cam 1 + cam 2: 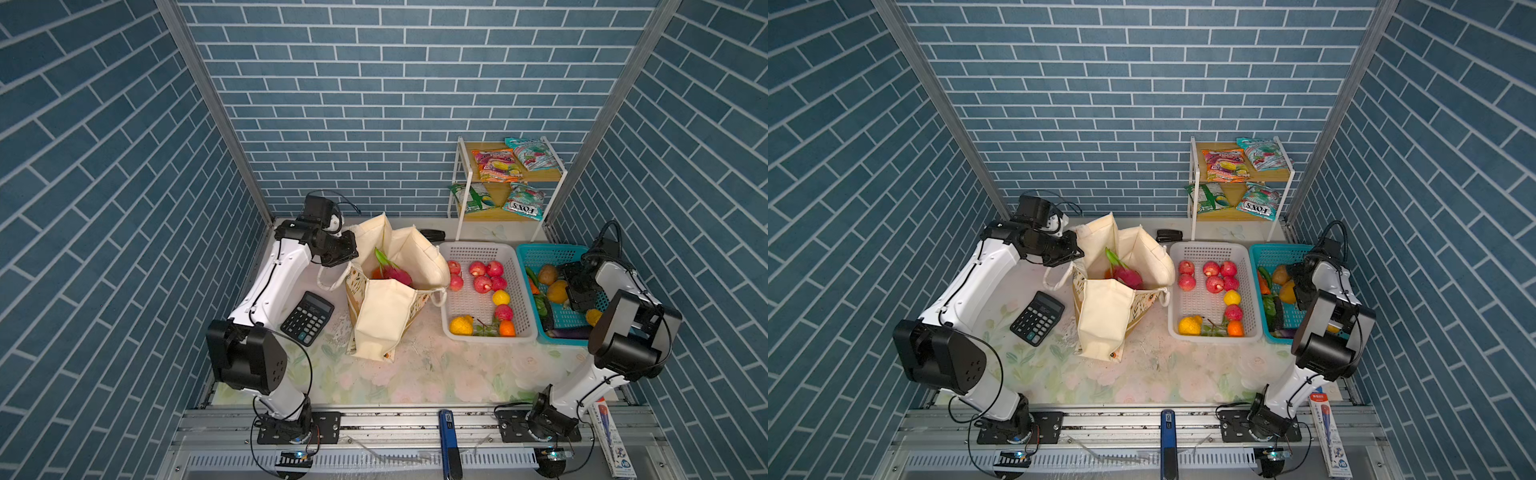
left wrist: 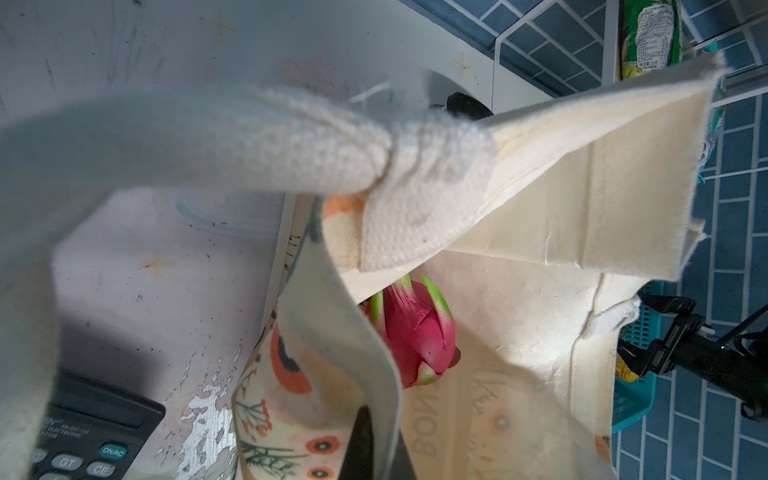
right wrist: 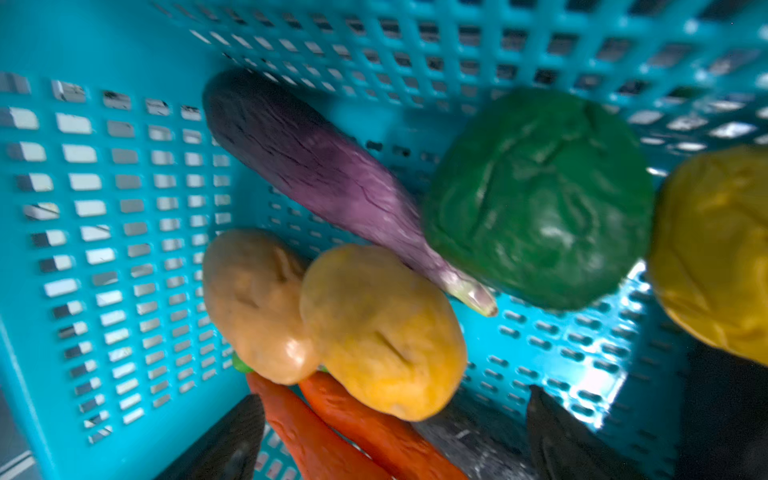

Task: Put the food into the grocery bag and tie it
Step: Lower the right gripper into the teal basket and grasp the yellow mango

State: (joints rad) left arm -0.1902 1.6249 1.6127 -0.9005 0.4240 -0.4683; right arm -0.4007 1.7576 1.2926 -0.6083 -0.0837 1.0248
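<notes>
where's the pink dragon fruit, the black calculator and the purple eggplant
magenta dragon fruit with green tips (image 2: 415, 336), left wrist view, middle of its pink skin
black plastic calculator (image 1: 306, 321), in a top view, on its keypad
long purple eggplant (image 3: 307, 166), right wrist view, mid-body

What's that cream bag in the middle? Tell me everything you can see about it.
The tote bag is cream canvas, floral print outside, with thick cloth handles. It stands on the table, mouth open, its near panel slumped forward. A magenta dragon fruit lies inside. The left gripper pinches its rim; the white basket sits close beside it.
</notes>
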